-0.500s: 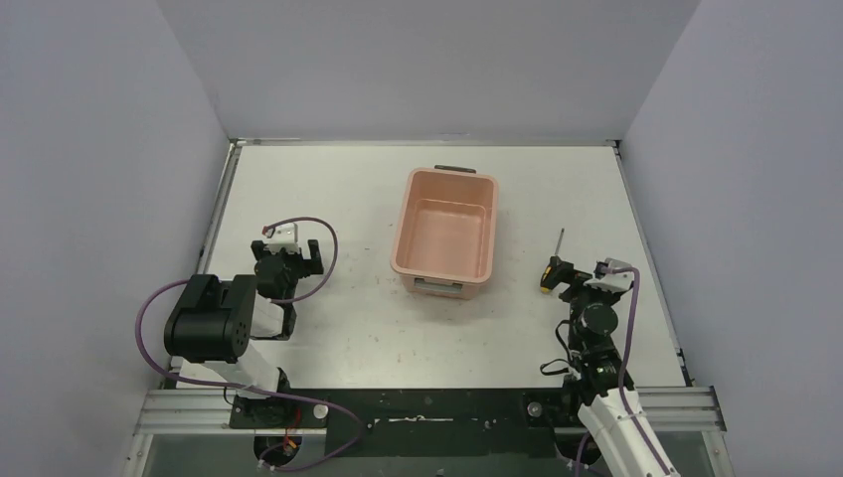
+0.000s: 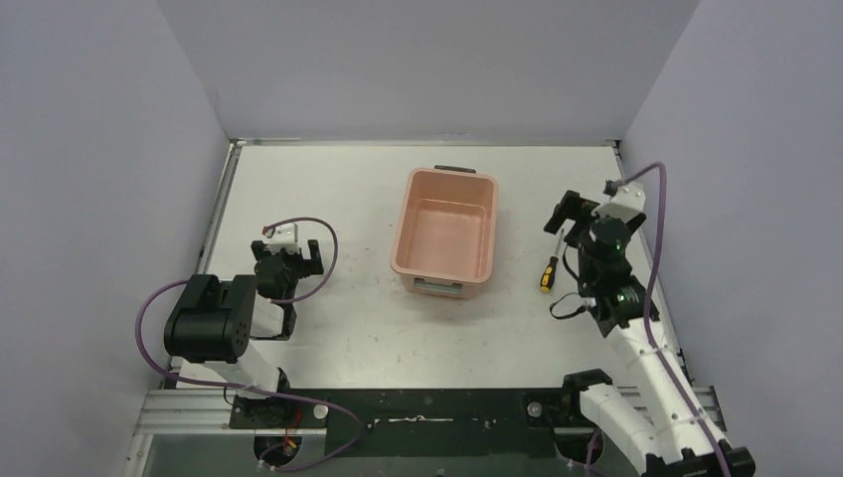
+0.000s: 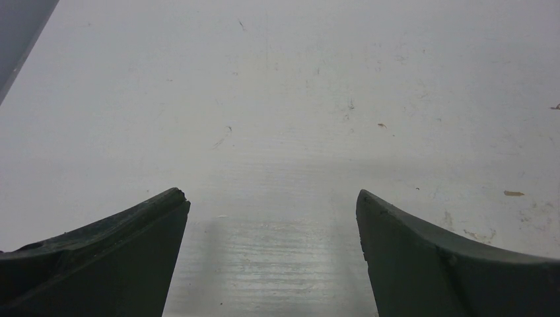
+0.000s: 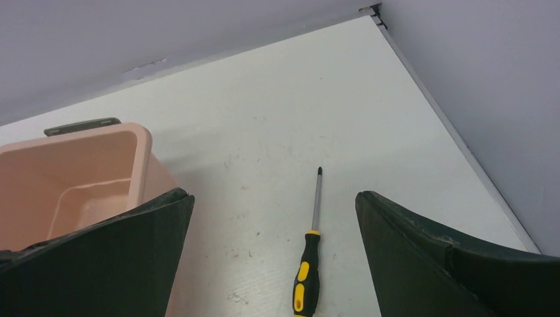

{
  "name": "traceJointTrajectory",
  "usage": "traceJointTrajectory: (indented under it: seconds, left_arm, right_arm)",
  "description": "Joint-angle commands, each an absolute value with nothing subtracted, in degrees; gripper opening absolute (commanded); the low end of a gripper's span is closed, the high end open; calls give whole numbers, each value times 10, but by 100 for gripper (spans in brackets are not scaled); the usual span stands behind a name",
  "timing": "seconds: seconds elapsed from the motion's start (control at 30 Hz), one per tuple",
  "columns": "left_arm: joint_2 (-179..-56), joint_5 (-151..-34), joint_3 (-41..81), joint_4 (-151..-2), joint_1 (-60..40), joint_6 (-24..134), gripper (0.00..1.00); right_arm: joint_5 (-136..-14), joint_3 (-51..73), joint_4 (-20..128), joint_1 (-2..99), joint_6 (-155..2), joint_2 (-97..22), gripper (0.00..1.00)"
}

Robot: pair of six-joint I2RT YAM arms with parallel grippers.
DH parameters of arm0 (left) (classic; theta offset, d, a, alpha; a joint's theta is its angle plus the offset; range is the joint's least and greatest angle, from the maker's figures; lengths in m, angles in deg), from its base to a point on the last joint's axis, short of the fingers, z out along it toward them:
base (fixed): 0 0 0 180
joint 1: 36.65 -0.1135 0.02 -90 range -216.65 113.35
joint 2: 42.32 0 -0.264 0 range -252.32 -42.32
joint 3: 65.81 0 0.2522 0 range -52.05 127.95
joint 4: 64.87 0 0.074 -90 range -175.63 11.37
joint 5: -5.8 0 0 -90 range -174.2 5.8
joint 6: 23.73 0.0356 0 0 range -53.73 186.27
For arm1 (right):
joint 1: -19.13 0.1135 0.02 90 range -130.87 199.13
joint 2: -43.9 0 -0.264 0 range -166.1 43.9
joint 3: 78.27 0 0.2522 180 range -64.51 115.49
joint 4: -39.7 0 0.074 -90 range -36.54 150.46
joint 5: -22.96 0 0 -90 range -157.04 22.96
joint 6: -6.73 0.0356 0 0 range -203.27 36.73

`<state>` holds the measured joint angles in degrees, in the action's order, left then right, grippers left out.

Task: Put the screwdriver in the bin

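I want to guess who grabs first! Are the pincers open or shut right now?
Left pincer: open, holding nothing.
Right pincer: open, holding nothing; the screwdriver lies untouched.

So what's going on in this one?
The right gripper is open and hovers near the tip end of the screwdriver, which lies flat on the table to the right of the bin. In the right wrist view it sits between the open fingers, untouched. The bin is empty. The left gripper is open too, off to the left, holding nothing.
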<state>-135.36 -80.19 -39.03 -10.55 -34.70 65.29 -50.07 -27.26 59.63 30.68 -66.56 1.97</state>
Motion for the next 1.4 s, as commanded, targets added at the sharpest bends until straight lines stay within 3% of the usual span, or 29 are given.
traceJointTrajectory:
  seconds: [0.0, 0.17, 0.33, 0.53, 0.7, 0.87, 0.93, 1.37]
  left_arm:
    - [-1347, -805, -379, -83, -345, 653, 97]
    - [-1348, -805, -379, -83, -345, 654, 97]
    - [-1347, -805, -379, -83, -345, 654, 97]
    - [-1348, -805, -379, -83, -345, 654, 97]
    - [-1348, -805, -379, -82, -345, 654, 97]
    - [-1348, -805, -379, -83, -345, 653, 97]
    - [-1348, -805, -379, -83, -345, 653, 97]
    - [-1348, -805, -379, -84, -345, 653, 97]
  right_arm:
    - [-493, -136, 775, 304, -632, -129, 100]
    - [-486, -49, 859, 298, -623, -288, 100]
    - [-547, -65, 832, 263, -619, -374, 99]
    - [-628, -120, 764, 225, -623, -450, 87]
    - [-646, -158, 722, 213, -622, -496, 67]
    - [-636, -163, 721, 211, -626, -500, 17]
    - [-630, -157, 735, 212, -627, -481, 1]
    - [-616, 28, 984, 240, -626, -312, 0]
